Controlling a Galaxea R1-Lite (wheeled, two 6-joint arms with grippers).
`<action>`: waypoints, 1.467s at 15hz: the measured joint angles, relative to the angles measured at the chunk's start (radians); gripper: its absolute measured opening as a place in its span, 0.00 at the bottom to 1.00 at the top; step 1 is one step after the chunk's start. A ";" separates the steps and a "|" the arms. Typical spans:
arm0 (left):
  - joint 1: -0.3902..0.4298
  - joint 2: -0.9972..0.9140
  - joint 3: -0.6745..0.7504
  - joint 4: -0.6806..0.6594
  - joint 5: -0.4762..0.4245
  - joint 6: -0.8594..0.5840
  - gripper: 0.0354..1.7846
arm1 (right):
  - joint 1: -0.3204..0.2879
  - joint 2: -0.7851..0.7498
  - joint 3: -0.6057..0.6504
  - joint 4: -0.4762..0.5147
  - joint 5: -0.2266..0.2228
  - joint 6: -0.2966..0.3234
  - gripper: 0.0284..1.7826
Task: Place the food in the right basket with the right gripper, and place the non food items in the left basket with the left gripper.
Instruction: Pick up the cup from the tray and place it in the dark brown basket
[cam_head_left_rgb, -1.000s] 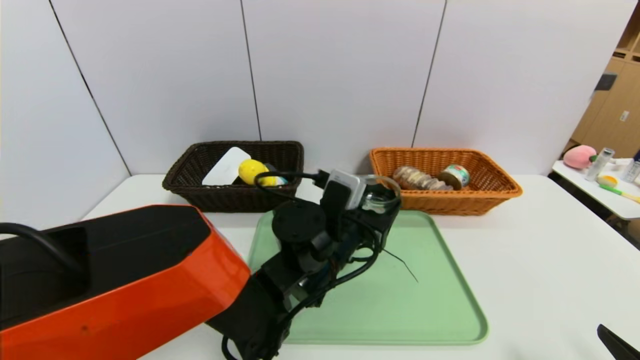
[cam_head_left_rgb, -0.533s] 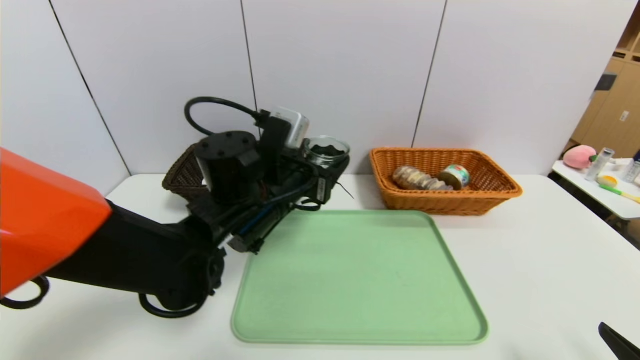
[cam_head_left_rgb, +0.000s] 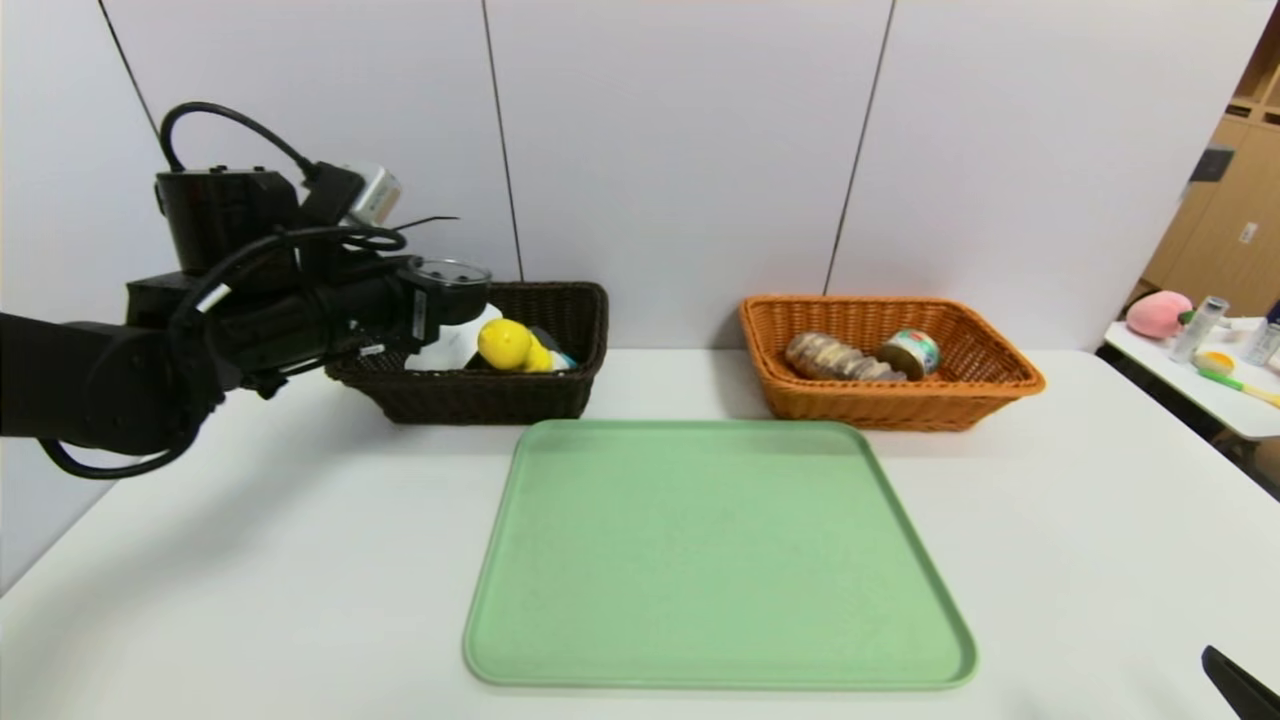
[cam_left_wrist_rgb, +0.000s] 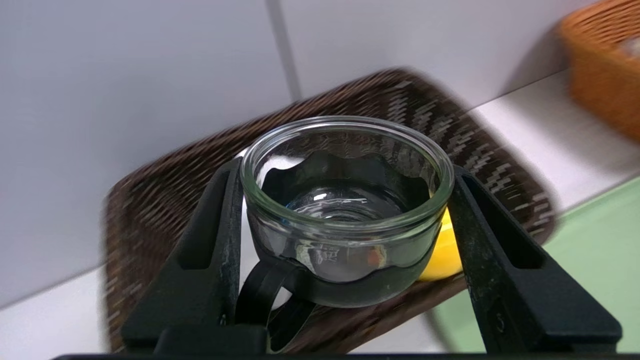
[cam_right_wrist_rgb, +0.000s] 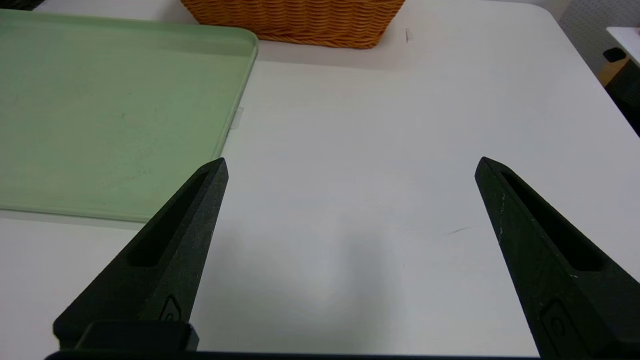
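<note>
My left gripper is shut on the clear glass cup with the black handle and holds it in the air over the near left part of the dark brown basket. In the left wrist view the cup sits between both black fingers. The yellow duck toy and the flat white box lie in that basket. The grey cloth is mostly hidden. The bread roll and the tin lie in the orange-tan basket. My right gripper is open and empty above the table.
A bare green tray lies in the middle of the white table, also seen in the right wrist view. A side table with small items stands at the far right. The wall runs close behind both baskets.
My left arm has swung from over the tray up and to the left with the glass cup, which now hangs over the dark brown basket. The right arm has not moved.
</note>
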 joint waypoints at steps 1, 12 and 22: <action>0.034 0.005 -0.026 0.063 -0.008 0.004 0.67 | 0.000 -0.002 0.001 0.000 0.000 0.000 0.96; 0.094 0.100 -0.075 0.132 -0.001 0.023 0.67 | 0.000 -0.017 0.001 0.002 0.001 -0.001 0.96; 0.095 0.126 -0.048 0.009 -0.004 0.020 0.86 | 0.000 -0.018 -0.003 0.001 0.000 0.000 0.96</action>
